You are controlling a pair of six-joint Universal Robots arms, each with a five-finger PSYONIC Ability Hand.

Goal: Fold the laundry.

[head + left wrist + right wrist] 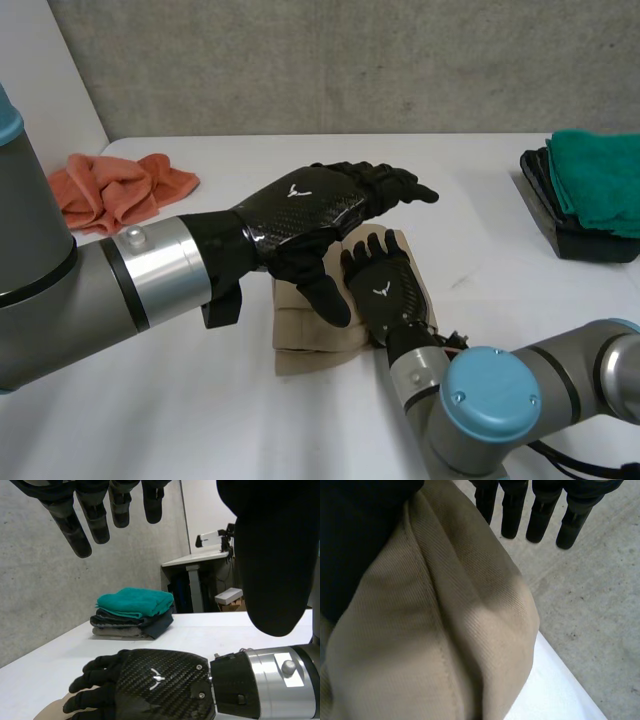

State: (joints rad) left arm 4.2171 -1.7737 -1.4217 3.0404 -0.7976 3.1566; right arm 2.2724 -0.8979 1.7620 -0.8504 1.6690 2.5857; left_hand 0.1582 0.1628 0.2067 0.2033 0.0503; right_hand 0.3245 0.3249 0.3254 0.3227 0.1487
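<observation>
Laundry: folded beige twill cloth (302, 345) on white table (300, 160), under my right hand (385, 285).
Right hand: flat on cloth's right side, fingers straight.
Left hand (300, 212): hovering above cloth, my fingers relaxed, holding nothing.

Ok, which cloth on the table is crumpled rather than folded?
The orange cloth, bunched in a heap at the table's far left. The beige cloth under the right hand lies folded flat, and the teal cloth sits folded atop the dark stack.
</observation>
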